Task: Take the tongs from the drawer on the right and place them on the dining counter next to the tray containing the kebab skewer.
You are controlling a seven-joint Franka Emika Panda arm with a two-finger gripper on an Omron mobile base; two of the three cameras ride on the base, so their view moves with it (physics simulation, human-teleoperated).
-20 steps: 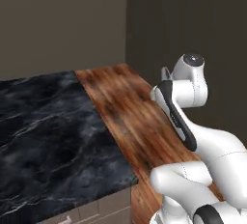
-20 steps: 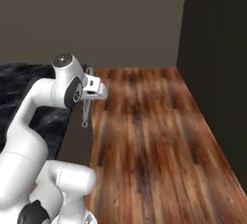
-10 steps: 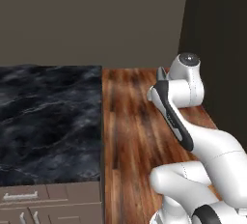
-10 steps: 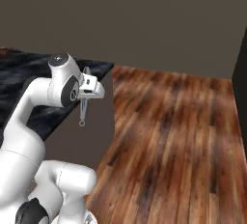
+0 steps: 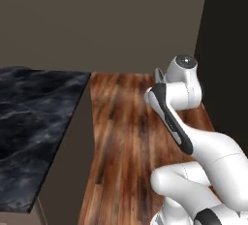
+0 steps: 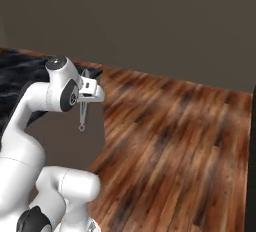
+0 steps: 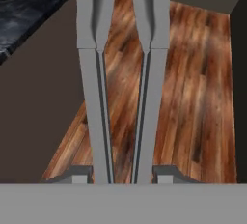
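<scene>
Wood floor beside the dining counter (image 5: 34, 122): my gripper (image 7: 123, 177) clamps the tongs (image 6: 82, 111); swinging could loosen them.

Wood plank floor (image 6: 170, 126); plain dark wall (image 5: 97, 20).

one pair of tongs (image 7: 120, 73) with two long grey arms, one gripper (image 7: 123, 172), one black marble dining counter (image 5: 29, 122), one wooden floor (image 6: 175, 141), one dark wall (image 5: 106, 20)

Base turned: dining counter (image 5: 34, 122) slid left, more wood floor (image 6: 175, 141) ahead.
</scene>
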